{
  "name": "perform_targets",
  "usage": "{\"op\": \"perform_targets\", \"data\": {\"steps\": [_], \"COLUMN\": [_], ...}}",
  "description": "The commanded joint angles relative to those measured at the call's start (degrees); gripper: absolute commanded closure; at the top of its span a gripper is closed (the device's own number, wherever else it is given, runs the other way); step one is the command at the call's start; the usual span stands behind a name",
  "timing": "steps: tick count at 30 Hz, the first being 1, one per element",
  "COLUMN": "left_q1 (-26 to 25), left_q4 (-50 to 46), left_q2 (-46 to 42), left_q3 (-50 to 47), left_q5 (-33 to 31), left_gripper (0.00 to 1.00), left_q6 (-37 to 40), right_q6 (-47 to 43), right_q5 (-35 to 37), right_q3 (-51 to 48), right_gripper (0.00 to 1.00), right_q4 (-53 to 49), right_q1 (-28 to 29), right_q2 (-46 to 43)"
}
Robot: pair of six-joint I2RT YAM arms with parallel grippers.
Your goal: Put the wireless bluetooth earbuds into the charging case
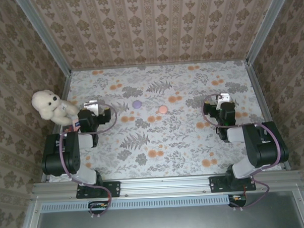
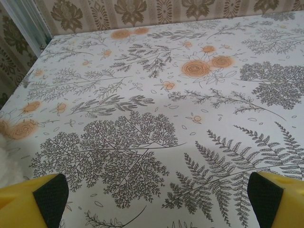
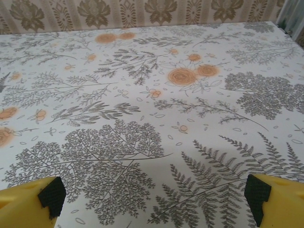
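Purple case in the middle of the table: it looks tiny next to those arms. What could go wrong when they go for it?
1. The charging case is much smaller than the wide-open left fingers, so a grab may nudge it away rather than catch it.
2. The pink round piece beside it resembles the printed orange blossoms and could be mistaken.
3. The teddy bear sits right beside the left arm and might be knocked.

Cream teddy bear (image 1: 53,107) at the left edge of the floral table (image 1: 183,138); patterned wallpaper walls (image 1: 158,23) around
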Motion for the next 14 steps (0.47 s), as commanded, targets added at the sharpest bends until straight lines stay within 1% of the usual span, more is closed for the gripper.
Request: {"op": "perform_targets", "data": {"steps": [1,6,8,14], "left_q1": [0.28,0.29,0.12,0.15], "left_q4": [-0.98,-1.03,-1.03,-0.83], "left_q2": [-0.01,-0.01,-0.01,-0.09], "left_q3": [0.86,0.85,0.84,0.65], "left_q5": [1.28,1.2,1.19,1.07], "left_gripper": [0.0,0.0,0.0,0.0], "left_q6": [-0.43,-0.47,-0.46,-0.37], "right_q6": [-0.61,-0.52,0.02,-0.56], "right_q5": [0.63,0.41,-1.23,-1.06], "right_q3": [0.77,1.53,2.17,0.73], "right_gripper": [0.0,0.0,0.0,0.0], "right_q4": [0.97,-0.01,-1.2,0.9], "right_q1": [0.36,0.24,-0.65,-0.19], "right_q2": [0.01,0.51,0.64,-0.15]}}
